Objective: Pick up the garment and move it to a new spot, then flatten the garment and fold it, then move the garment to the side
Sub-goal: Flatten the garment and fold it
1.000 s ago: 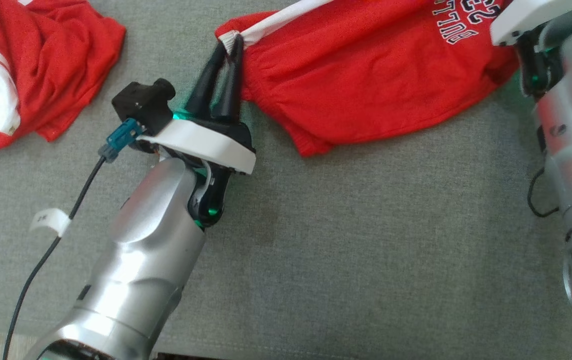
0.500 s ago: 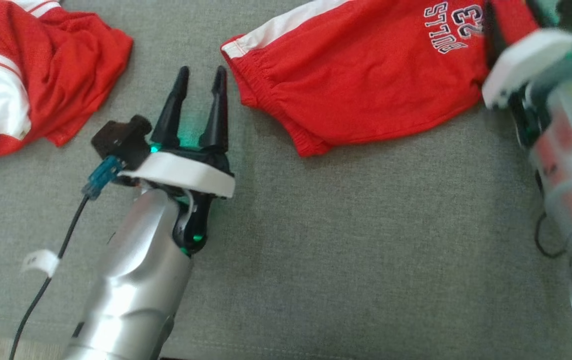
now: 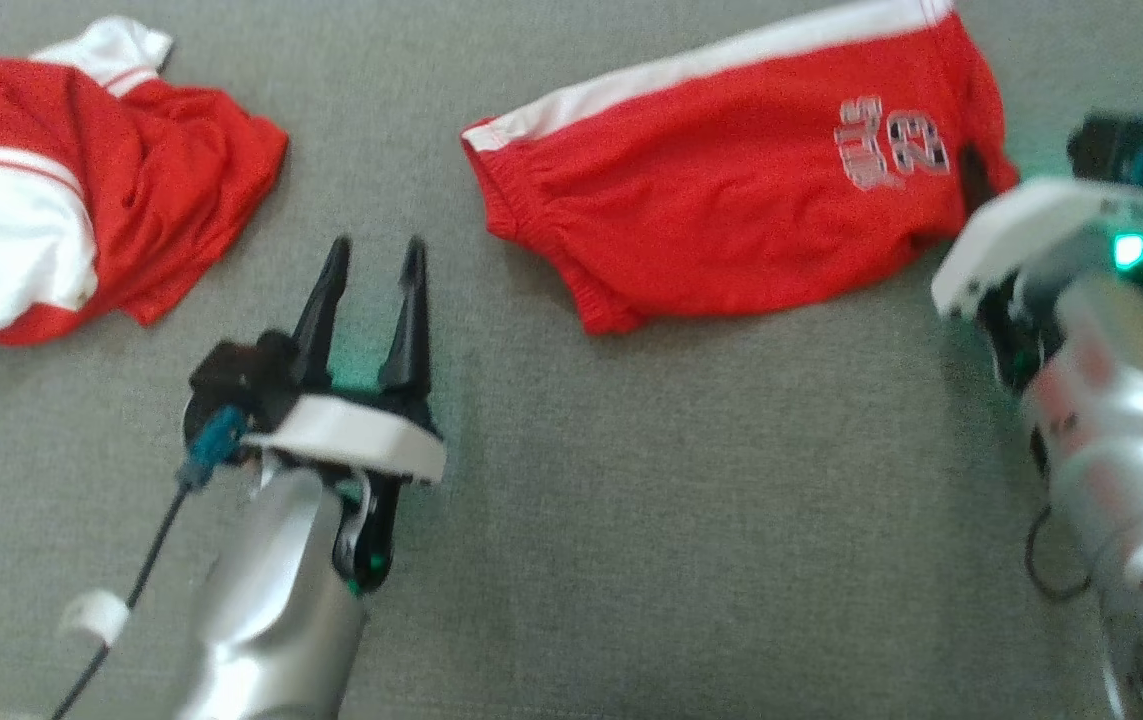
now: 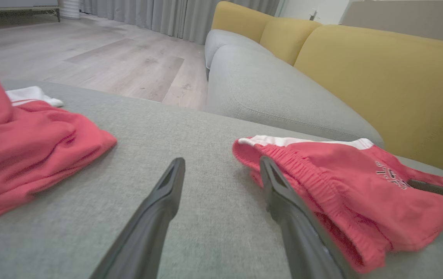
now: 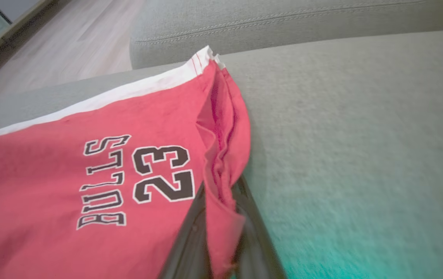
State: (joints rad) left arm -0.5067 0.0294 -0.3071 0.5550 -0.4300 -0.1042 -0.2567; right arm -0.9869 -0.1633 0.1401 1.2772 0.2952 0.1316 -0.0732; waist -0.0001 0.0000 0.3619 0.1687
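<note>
Head view: the left gripper [image 3: 376,250] hangs over a grey cushion [image 3: 651,500], its two dark fingers spread apart and holding nothing. Red shorts [image 3: 731,220] with a white side stripe lie flat ahead of it and to its right, near but not touching. A crumpled red and white top [image 3: 81,230] lies ahead to its left.

Left wrist view: the shorts' elastic waistband sits just beyond the right-hand finger. The top lies off to the left.

Right wrist view: the right gripper [image 5: 221,185] is pinched together on the shorts' edge, just right of the printed "BULLS 23". Red cloth bunches between its fingers.
</note>
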